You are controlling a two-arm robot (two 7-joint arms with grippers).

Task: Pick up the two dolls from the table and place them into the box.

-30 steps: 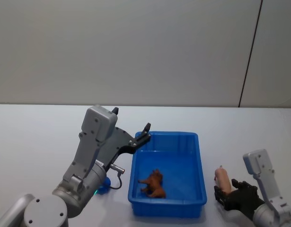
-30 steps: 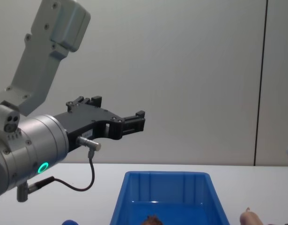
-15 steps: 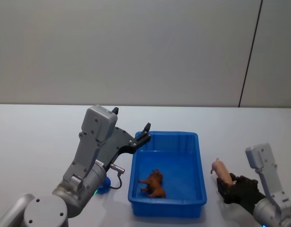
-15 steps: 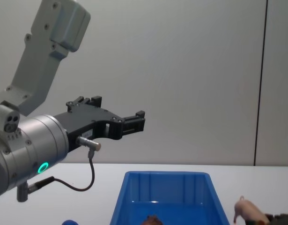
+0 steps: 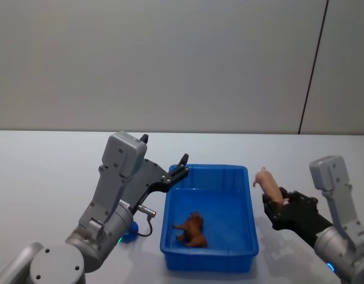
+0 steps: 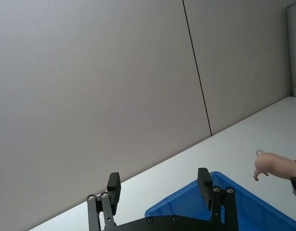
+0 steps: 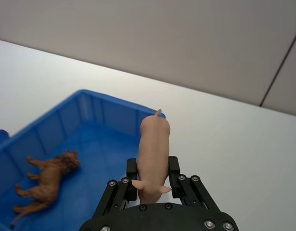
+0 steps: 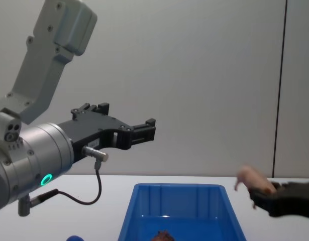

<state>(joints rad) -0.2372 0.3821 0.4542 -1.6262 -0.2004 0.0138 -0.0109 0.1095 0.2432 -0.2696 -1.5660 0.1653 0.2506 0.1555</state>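
Observation:
The blue box (image 5: 208, 261) stands on the white table in front of me. A reddish-brown animal doll (image 5: 192, 229) lies on its floor, also seen as the brown doll (image 7: 46, 183) in the right wrist view. My right gripper (image 5: 276, 200) is shut on a pink pig doll (image 5: 268, 182), held in the air just right of the box's right rim. The pig's tail end points toward the box (image 7: 85, 115). My left gripper (image 5: 164, 149) hangs open and empty above the box's far left corner. A small rounded blue toy (image 5: 128, 235) sits on the table left of the box, under my left arm.
The white table stretches wide to the left and behind the box up to a plain grey wall. My left forearm (image 8: 38, 155) looms large at the left of the chest view, above the box (image 8: 179, 203).
My right gripper has lifted the pink pig off the table and carried it up and toward the box's right rim. The left arm and the brown doll have not moved.

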